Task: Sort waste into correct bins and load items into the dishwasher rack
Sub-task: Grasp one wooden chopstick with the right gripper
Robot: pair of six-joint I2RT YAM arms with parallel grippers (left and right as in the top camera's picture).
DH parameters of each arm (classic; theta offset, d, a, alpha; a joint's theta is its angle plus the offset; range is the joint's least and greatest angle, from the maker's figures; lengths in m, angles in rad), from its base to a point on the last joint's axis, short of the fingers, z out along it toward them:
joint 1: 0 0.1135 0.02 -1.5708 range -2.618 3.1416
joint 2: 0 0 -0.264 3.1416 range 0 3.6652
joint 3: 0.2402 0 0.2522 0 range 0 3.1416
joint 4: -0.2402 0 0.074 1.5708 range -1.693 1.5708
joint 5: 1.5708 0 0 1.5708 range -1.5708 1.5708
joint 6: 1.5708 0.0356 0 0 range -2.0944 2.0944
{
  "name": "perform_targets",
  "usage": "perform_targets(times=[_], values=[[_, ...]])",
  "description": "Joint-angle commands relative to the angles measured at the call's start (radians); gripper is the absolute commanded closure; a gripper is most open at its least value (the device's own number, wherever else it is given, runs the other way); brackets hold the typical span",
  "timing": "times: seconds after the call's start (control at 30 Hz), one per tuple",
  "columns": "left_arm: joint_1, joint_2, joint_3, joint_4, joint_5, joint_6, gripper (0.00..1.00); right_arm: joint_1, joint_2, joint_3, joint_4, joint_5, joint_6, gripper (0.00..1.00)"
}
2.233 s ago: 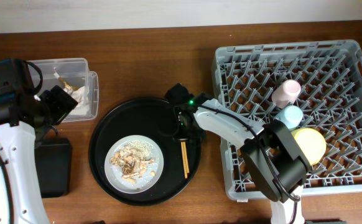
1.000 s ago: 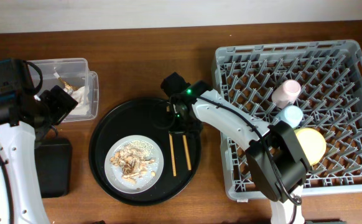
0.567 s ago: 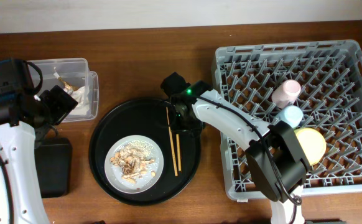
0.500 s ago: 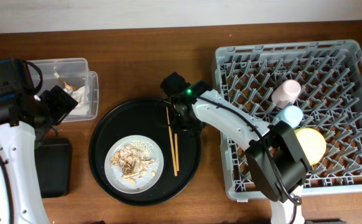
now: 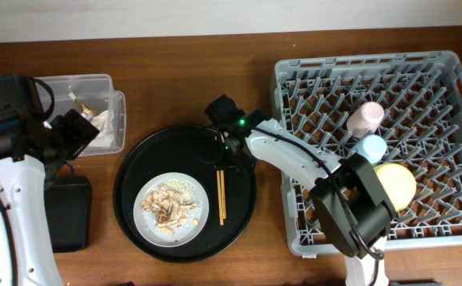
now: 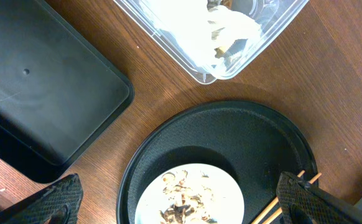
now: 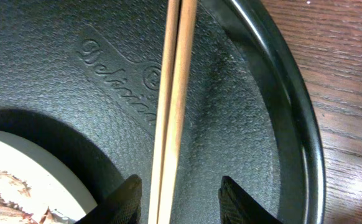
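Two chopsticks (image 5: 221,196) on the round black tray (image 5: 167,151), inside the parted right gripper (image 7: 184,186); left gripper (image 6: 178,186) parted too

Right wrist view: embossed cursive lettering (image 7: 114,76) on floor of round black tray (image 7: 249,118), running diagonally from far left toward near right. Legible start "Delim"; remainder hidden under chopsticks (image 7: 173,106). Small embossed circled mark (image 7: 148,79) at lettering's right end, beside chopsticks; character inside too faint to read.
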Motion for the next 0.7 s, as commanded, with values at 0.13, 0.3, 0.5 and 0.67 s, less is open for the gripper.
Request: perform_targets(times=[0.13, 0.3, 0.5, 0.67], values=[[0.002, 0.0, 0.003, -0.002, -0.003, -0.005, 0.01, 0.007, 0.006, -0.05, 0.088, -0.005, 0.02, 0.59], [0.002, 0.0, 0.003, -0.002, -0.003, -0.005, 0.0, 0.007, 0.007, -0.058, 0.113, 0.053, 0.042, 0.66], [0.002, 0.0, 0.003, -0.002, -0.003, -0.005, 0.01, 0.008, 0.029, -0.058, 0.129, 0.066, 0.042, 0.69], [0.002, 0.0, 0.003, -0.002, -0.003, -0.005, 0.01, 0.007, 0.036, -0.058, 0.148, 0.066, 0.042, 0.7]])
